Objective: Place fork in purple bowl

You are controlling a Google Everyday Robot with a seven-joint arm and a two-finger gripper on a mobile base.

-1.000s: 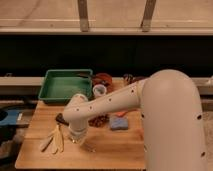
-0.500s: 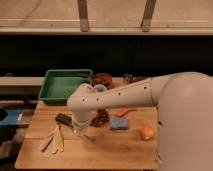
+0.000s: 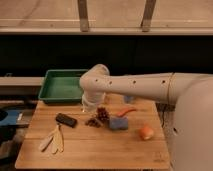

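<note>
Over the middle of the tabletop [image 3: 100, 145], the claw [image 3: 89, 106] hangs pressed together; the fork is not discernible. Expect light, stiff, slippery metal: pinch across mid-handle

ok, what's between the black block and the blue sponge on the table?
Camera view: a dark reddish clump lies between the black block and the blue sponge; the tool hangs just above the clump's left side.

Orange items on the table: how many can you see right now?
2. A long orange piece lies behind the blue sponge; a round one sits to its right, nearer the front. The shut gripper hangs left of them; the arm may hide others.
</note>
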